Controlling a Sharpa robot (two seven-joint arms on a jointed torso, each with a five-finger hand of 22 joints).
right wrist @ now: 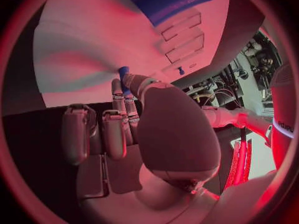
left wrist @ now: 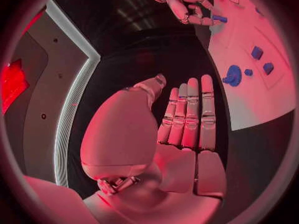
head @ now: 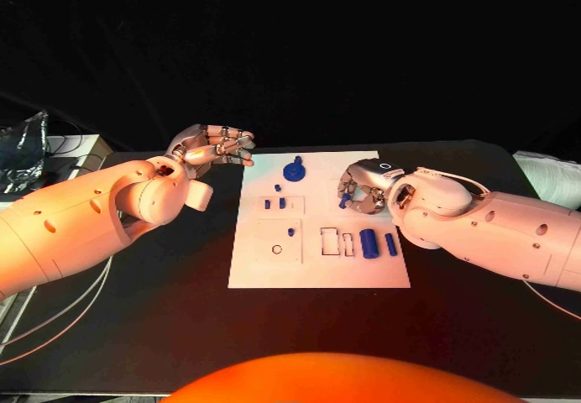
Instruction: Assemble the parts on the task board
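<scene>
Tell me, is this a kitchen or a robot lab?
Probably a robot lab: two robot hands, left hand and right hand, work over a white task board with blue parts on a black table.

Both arms in, wrists angled toward centre.
Left robot hand (head: 216,144) far left, fingers together, holding nothing. Right robot hand (head: 367,186) right of centre, fingers curled, fingertips (right wrist: 124,78) pinching a small piece.
</scene>
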